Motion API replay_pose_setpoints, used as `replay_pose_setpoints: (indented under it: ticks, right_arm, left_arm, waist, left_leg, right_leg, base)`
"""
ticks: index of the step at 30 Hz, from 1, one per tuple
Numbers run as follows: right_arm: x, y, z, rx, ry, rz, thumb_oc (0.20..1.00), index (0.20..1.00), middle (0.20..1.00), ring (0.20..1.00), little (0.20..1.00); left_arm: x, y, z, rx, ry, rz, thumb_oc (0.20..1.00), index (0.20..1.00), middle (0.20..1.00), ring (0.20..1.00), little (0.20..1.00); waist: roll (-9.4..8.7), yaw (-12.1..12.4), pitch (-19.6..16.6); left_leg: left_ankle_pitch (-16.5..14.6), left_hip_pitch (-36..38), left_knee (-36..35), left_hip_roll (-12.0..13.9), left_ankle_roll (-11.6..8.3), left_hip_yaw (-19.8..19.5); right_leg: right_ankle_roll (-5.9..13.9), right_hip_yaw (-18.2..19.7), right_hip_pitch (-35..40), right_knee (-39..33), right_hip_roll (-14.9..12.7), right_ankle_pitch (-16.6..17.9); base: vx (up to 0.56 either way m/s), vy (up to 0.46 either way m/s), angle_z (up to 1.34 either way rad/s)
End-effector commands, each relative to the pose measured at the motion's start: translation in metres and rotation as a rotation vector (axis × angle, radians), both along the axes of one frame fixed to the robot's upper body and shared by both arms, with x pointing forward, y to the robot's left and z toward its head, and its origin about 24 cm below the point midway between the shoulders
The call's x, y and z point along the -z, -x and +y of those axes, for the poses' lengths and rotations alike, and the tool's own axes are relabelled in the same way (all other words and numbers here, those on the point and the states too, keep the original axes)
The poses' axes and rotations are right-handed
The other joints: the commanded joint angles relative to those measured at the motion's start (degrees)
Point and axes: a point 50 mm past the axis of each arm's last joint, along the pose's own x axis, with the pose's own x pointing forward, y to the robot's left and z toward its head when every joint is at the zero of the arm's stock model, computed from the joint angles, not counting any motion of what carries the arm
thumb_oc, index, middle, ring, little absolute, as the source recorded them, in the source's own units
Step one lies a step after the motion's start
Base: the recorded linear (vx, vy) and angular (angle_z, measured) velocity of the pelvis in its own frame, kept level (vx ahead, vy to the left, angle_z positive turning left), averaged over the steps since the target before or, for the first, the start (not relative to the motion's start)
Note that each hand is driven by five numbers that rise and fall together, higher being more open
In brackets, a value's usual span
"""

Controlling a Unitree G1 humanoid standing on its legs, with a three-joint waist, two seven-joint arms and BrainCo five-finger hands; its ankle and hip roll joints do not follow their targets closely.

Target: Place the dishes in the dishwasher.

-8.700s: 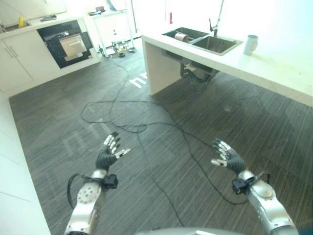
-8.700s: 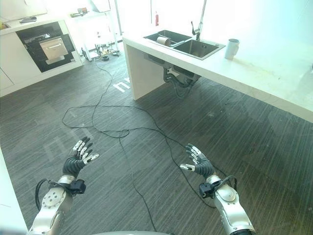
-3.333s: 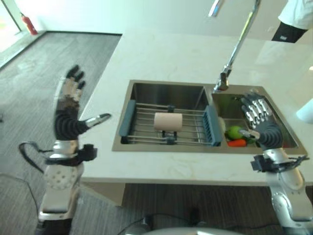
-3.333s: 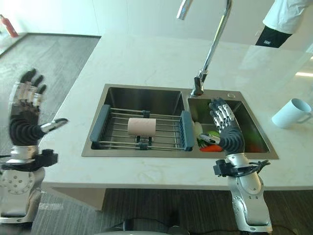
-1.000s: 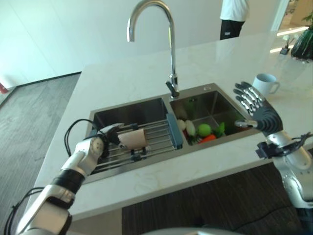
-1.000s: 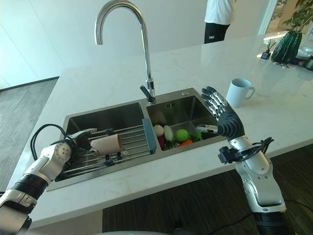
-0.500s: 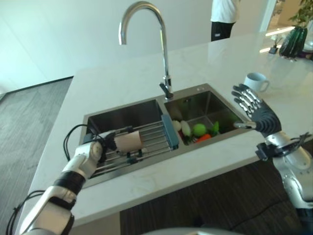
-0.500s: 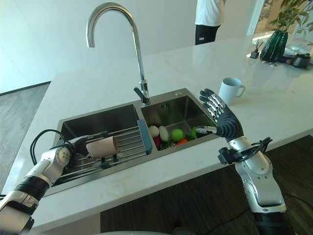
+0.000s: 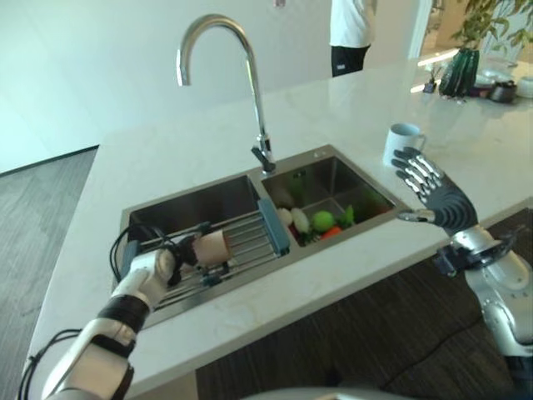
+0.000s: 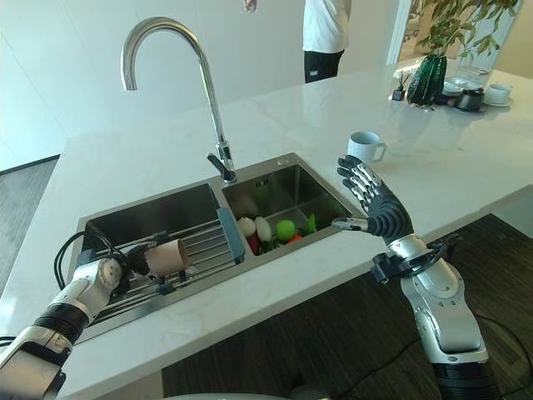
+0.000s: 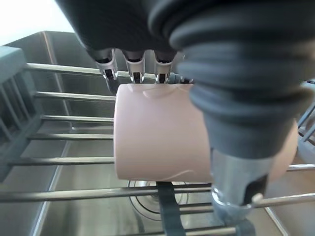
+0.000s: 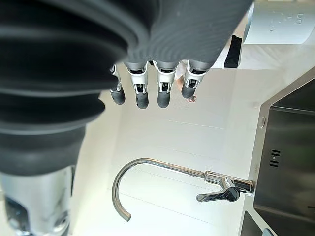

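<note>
- My left hand [image 9: 154,268] is down in the left basin of the sink [image 9: 329,155], open over the pink cup [image 9: 211,247]. The wrist camera has the fingers [image 11: 130,64] over one side of the cup and the thumb across the other, so I read it as an open hand around the cup, not yet a grasp.
- The cup lies on its side on the wire drying rack [image 9: 241,237] that spans the left basin, its mouth facing right toward the rack's blue end piece [image 9: 273,226].
- My right hand [image 10: 379,212] hangs over the near right edge of the sink, fingers spread and straight, carrying nothing.
- A white mug [image 10: 365,147] stands on the counter [image 10: 500,154] just beyond the right hand, apart from it.
- The right basin holds vegetables [image 9: 321,222] piled by the divider: something green, something red, pale pieces.
- The curved tap [image 9: 218,75] rises behind the divider between the basins.
- Risks as I judge them: the cup is smooth and round, so it could roll or slide out as I lift if the thumb sits too far toward its end.
- A lift straight up could catch the cup's handle, which I cannot locate, on a rack bar.
- Swinging the right arm carelessly could knock the white mug.
- A person [image 9: 350,33] stands at the far side of the counter.
</note>
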Motion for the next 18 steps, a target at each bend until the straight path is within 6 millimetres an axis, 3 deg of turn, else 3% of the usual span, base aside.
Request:
replay_pose_setpoints:
  ticks: [1, 4, 6, 7, 15, 18]
  right_arm:
    - [-0.019, 0.003, -0.002, -0.002, -0.009, -0.11, 1.0, 1.0, 1.0, 1.0, 1.0]
    - [-0.021, 0.002, -0.001, -0.006, -0.009, -0.112, 1.0, 1.0, 1.0, 1.0, 1.0]
    - [-0.023, 0.002, 0.0, -0.013, -0.007, -0.113, 1.0, 1.0, 1.0, 1.0, 1.0]
    - [-0.023, 0.002, 0.0, -0.014, -0.007, -0.113, 1.0, 1.0, 1.0, 1.0, 1.0]
    - [-0.027, 0.001, 0.005, -0.029, -0.004, -0.121, 1.0, 1.0, 1.0, 1.0, 1.0]
    - [-0.027, 0.0, 0.006, -0.035, -0.005, -0.122, 1.0, 1.0, 1.0, 1.0, 1.0]
  left_arm:
    - [-0.006, -0.006, 0.015, -0.053, -0.072, 0.005, 1.0, 1.0, 1.0, 1.0, 1.0]
    - [0.009, 0.002, 0.021, -0.092, -0.086, 0.068, 1.0, 1.0, 1.0, 1.0, 1.0]
    - [0.018, 0.009, 0.027, -0.149, -0.1, 0.158, 0.344, 0.344, 0.344, 0.344, 0.344]
    - [0.021, 0.012, 0.03, -0.17, -0.107, 0.171, 0.2, 0.2, 0.2, 0.2, 0.2]
    - [0.038, 0.029, 0.043, -0.195, -0.25, 0.304, 0.2, 0.2, 0.2, 0.2, 0.2]
    - [0.043, 0.032, 0.042, -0.175, -0.271, 0.281, 0.2, 0.2, 0.2, 0.2, 0.2]
  waist:
    - [-1.16, -1.4, -0.1]
    - [-1.16, -1.7, -0.3]
    - [-1.11, -1.9, -0.3]
    - [-1.05, -2.0, -0.3]
    - [-0.74, -2.2, -0.3]
    - [-0.87, -2.3, -0.3]
  left_leg:
    - [-3.4, 0.1, 0.7, 2.2, -0.8, -2.9]
    - [-3.5, 0.1, 0.7, 2.2, -0.8, -2.6]
    - [-3.4, 0.1, 0.7, 2.2, -0.81, -2.4]
    - [-3.4, 0.1, 0.7, 2.2, -0.83, -2.3]
    - [-3.5, 0.2, 0.7, 2.2, -0.88, -2.2]
    - [-3.5, 0.3, 0.7, 2.2, -0.96, -2.1]
  right_leg:
    - [5.33, -0.7, 5.8, 0.4, -3.6, -8.8]
    - [5.32, -0.4, 5.7, 0.4, -3.6, -8.8]
    - [5.32, -0.3, 5.7, 0.4, -3.6, -8.7]
    - [5.31, -0.2, 5.7, 0.4, -3.5, -8.7]
    - [5.3, 0.0, 5.7, 0.4, -3.5, -8.8]
    - [5.32, 0.0, 5.8, 0.4, -3.6, -8.9]
  base:
    - [-0.02, -0.011, -0.13]
    - [-0.01, -0.003, -0.01]
    - [0.0, 0.001, -0.02]
    - [0.0, 0.0, 0.0]
    - [0.0, 0.0, 0.0]
    - [-0.01, -0.001, -0.08]
